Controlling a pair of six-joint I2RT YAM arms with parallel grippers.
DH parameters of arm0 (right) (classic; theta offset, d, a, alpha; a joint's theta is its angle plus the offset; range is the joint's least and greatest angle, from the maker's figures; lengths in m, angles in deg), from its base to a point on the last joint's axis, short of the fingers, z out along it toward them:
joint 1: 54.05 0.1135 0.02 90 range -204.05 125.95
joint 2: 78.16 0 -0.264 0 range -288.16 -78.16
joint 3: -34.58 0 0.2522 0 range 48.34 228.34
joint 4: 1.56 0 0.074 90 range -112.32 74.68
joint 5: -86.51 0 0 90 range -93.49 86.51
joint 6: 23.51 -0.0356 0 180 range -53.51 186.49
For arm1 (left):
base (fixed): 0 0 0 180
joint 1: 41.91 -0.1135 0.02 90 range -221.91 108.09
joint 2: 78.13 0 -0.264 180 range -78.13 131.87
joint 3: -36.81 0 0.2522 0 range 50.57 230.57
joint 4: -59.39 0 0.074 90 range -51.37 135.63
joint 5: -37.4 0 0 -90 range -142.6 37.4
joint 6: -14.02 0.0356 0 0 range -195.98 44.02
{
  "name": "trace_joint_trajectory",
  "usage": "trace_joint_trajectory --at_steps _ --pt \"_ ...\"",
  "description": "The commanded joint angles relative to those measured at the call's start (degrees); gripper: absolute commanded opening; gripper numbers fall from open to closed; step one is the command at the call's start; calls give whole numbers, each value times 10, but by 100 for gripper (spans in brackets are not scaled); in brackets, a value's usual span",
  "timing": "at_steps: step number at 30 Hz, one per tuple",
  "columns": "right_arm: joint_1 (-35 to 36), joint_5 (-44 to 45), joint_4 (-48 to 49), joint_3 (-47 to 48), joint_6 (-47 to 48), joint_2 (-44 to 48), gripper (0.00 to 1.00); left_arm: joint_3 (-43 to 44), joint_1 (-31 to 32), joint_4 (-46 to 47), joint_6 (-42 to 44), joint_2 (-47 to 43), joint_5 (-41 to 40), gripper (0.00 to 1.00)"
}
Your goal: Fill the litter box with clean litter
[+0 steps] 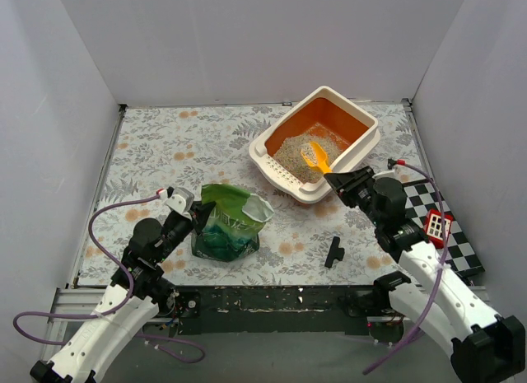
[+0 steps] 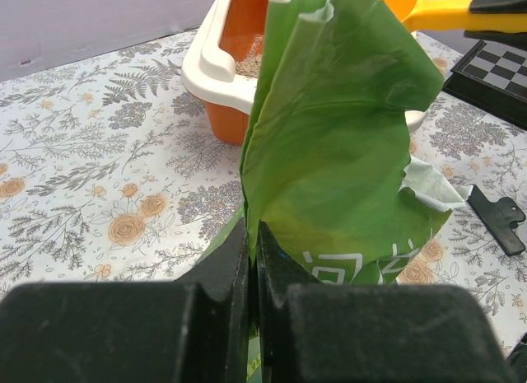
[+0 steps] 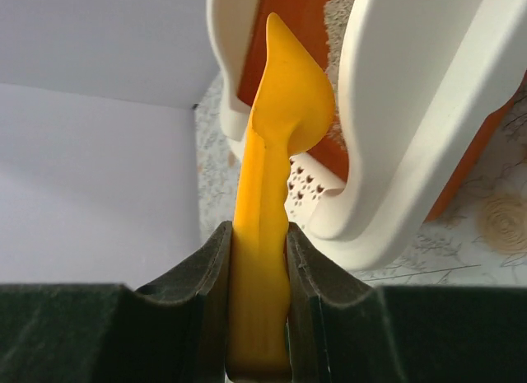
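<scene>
The litter box [image 1: 329, 92] stands at the back right, cream outside and orange inside, with clean litter [image 1: 295, 152] piled in its near half. My right gripper [image 1: 333, 181] is shut on the handle of a yellow scoop [image 1: 317, 156], whose blade reaches over the rim above the litter. In the right wrist view the scoop [image 3: 276, 136] runs from the gripper [image 3: 259, 235] up past the box's white rim [image 3: 412, 111]. My left gripper [image 1: 198, 212] is shut on the top edge of the green bag [image 1: 229, 226]. The left wrist view shows the bag [image 2: 338, 136] standing upright with the gripper [image 2: 254, 235] pinching its edge.
A black clip [image 1: 333, 253] lies on the floral cloth between the bag and the right arm. A checkered board [image 1: 436, 222] with a small red piece [image 1: 437, 227] sits at the right edge. White walls close in three sides.
</scene>
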State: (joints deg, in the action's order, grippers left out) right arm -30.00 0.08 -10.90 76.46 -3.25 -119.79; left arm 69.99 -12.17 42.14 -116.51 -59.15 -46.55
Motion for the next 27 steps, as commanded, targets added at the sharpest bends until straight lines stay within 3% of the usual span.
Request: trace_joint_trajectory --at_steps 1,7,19,23,27 --pt "-1 47 1 82 134 -77 1 4 -2 17 5 -7 -31 0" --pt "2 27 -38 172 260 -196 1 4 -2 16 7 -5 -37 0" --pt "47 91 -344 521 502 -444 1 4 -2 15 12 1 -40 0" --pt "70 144 -419 589 549 -472 1 4 -2 13 12 3 -35 0" --pt "109 196 -427 615 583 -443 1 4 -2 14 13 8 -25 0"
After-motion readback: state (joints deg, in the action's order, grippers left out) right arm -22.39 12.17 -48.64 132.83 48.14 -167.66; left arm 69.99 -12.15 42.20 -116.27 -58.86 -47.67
